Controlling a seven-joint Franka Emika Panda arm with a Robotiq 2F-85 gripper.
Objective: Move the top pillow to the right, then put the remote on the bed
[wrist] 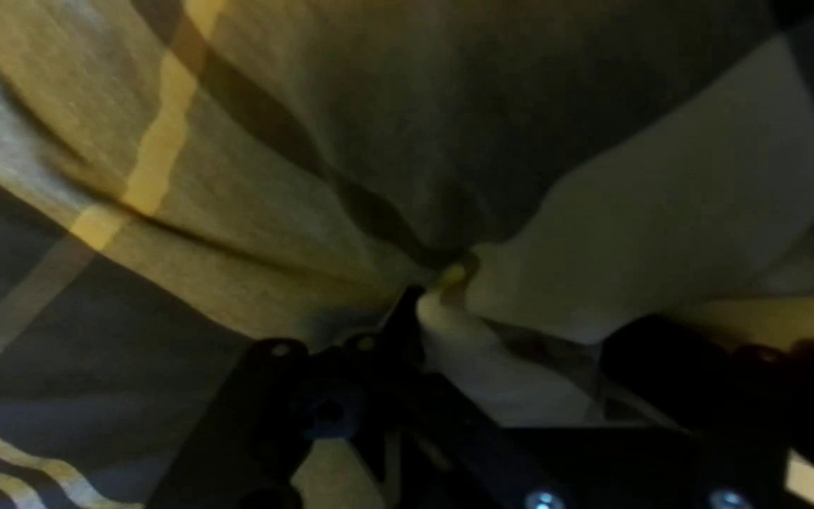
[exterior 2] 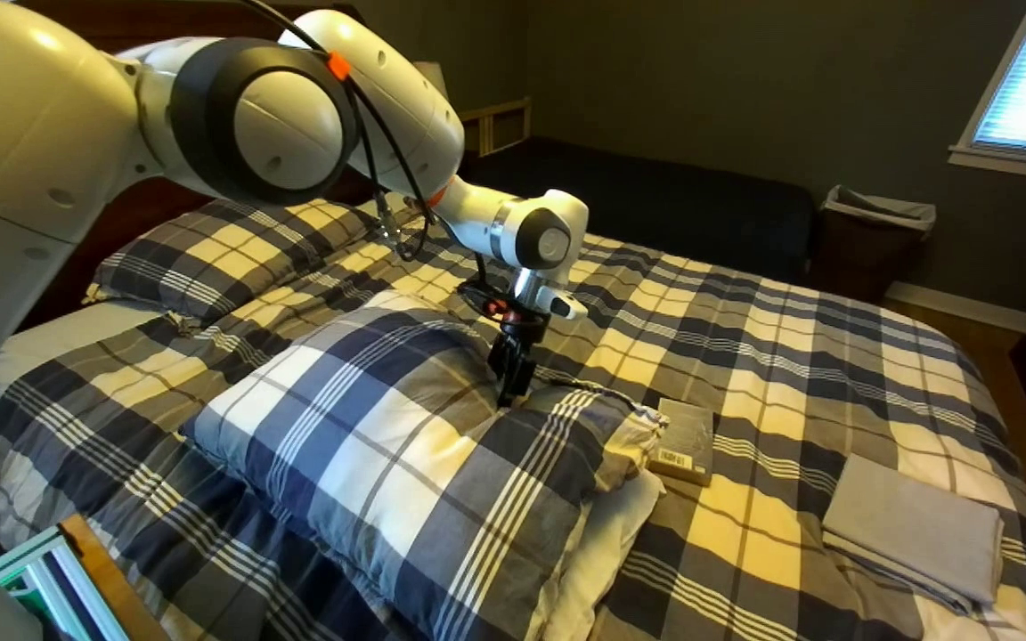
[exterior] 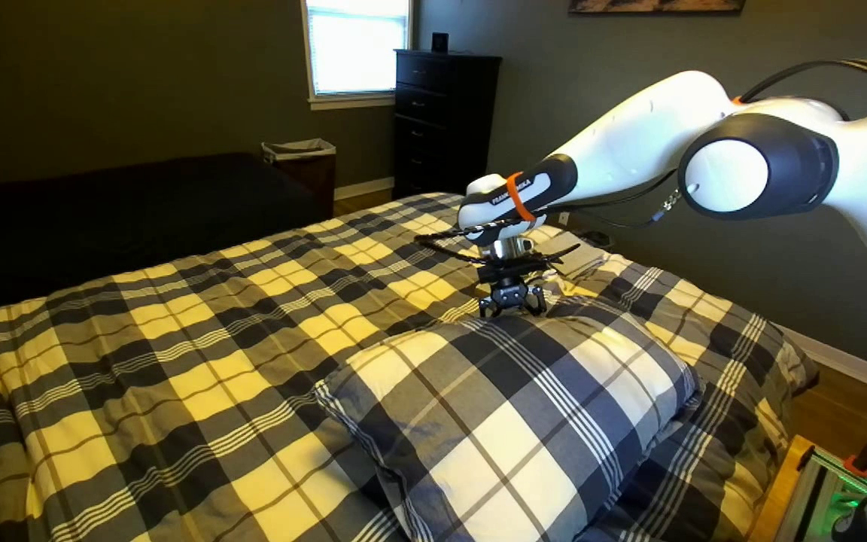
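Note:
The top pillow (exterior: 524, 421), in navy, white and pale-yellow plaid, lies on the bed (exterior: 200, 376). It shows in both exterior views (exterior 2: 370, 427). A plain white pillow (exterior 2: 606, 552) sticks out from under it. My gripper (exterior: 512, 310) points down at the pillow's far part, and its tips press into a dent there (exterior 2: 508, 399). In the wrist view the fingers (wrist: 513, 325) stand apart, with folds of the pillow's cloth between them. The fingertips are partly sunk in the cloth. The remote is hidden or out of view.
A grey box (exterior 2: 684, 441) lies on the bed just beyond the pillow. A folded grey cloth (exterior 2: 914, 530) lies farther off. Another plaid pillow (exterior 2: 237, 254) rests by the headboard. A dresser (exterior: 445, 124) and a hamper (exterior: 302, 162) stand beyond the bed.

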